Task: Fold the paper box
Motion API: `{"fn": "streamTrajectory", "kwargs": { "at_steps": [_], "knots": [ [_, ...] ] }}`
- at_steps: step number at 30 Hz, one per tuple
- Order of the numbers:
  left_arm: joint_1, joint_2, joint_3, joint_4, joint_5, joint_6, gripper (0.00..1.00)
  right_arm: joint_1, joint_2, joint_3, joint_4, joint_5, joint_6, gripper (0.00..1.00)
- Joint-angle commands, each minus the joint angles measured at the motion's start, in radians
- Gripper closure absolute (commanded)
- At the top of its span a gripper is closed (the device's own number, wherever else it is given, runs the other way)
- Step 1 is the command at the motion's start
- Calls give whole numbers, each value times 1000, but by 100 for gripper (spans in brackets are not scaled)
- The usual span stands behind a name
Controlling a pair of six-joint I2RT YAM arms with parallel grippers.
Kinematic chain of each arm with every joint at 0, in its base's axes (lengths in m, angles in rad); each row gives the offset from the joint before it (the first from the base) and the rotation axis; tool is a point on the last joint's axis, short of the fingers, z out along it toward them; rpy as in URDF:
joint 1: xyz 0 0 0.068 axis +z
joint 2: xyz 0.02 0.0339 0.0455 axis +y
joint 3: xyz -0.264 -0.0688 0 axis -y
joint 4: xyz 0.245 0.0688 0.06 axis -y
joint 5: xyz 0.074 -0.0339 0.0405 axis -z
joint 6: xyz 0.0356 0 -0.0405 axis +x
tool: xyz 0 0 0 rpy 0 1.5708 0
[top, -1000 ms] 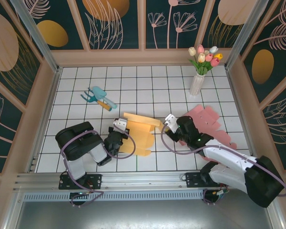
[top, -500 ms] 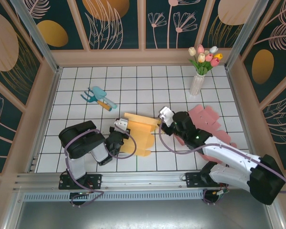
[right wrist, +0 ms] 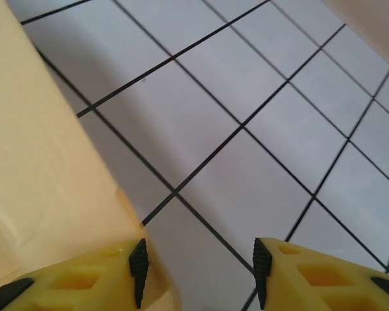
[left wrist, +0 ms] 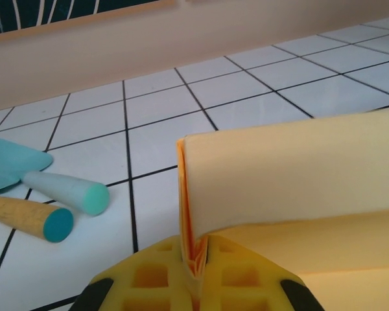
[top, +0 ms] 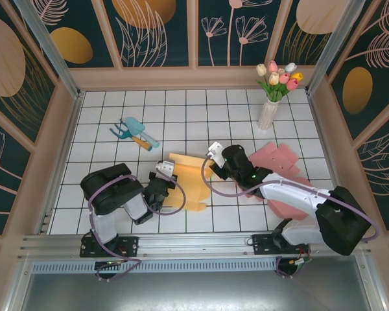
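Right pincer [right wrist: 199,264] closer; box [top: 189,184] fold left-right

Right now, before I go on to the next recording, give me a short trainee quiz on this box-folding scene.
1. True or false: the left gripper is shut on the yellow paper box.
2. The right gripper is: A open; B shut on a trowel; C shut on a flower.
3. What colour are the flat sheets lying right of that box?
Key: 1 true; 2 A; 3 pink.
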Motion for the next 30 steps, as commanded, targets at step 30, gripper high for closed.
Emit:
{"fn": "streamTrajectory", "kwargs": {
  "at_steps": [30],
  "knots": [
    [-6, 65, 24, -12, 55, -1, 100, 18, -160, 0, -141, -77, -125, 47]
  ]
}}
